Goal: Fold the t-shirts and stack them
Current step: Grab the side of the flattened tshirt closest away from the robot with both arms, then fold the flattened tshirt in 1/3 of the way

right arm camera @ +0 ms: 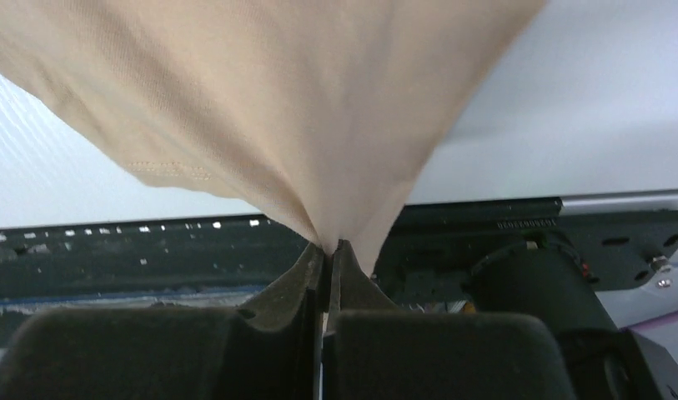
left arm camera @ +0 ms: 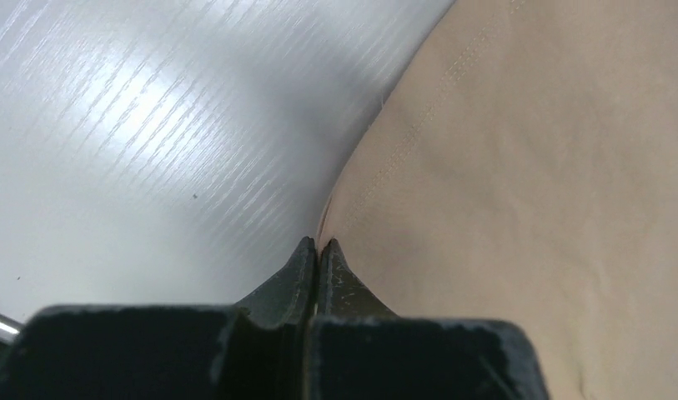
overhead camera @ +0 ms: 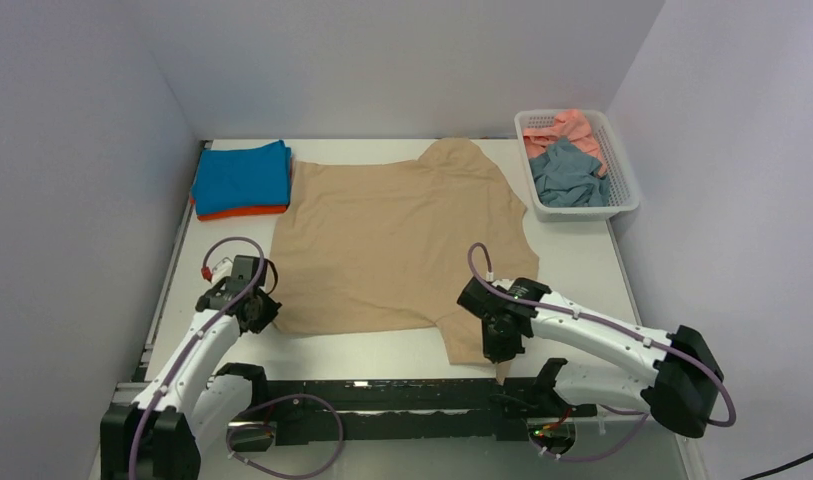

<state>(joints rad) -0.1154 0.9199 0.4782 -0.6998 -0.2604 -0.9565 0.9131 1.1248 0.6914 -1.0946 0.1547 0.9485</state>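
A tan-beige t-shirt (overhead camera: pixel 392 240) lies spread flat on the white table. My left gripper (overhead camera: pixel 265 312) is at its near left hem corner. In the left wrist view its jaws (left arm camera: pixel 318 243) are closed, pinching the edge of the tan cloth (left arm camera: pixel 527 167). My right gripper (overhead camera: pixel 502 345) is at the near right sleeve. In the right wrist view it (right arm camera: pixel 328 246) is shut on a bunched point of the tan cloth (right arm camera: pixel 302 100), lifted off the table. A folded bright blue t-shirt (overhead camera: pixel 242 175) lies on a folded orange t-shirt (overhead camera: pixel 242 211) at the far left.
A white lattice basket (overhead camera: pixel 622 180) stands at the far right, holding a salmon pink shirt (overhead camera: pixel 572 128) and a dusty grey-blue shirt (overhead camera: pixel 567 175). The black arm-mount rail (overhead camera: pixel 382 395) runs along the near edge. White walls close in the table on three sides.
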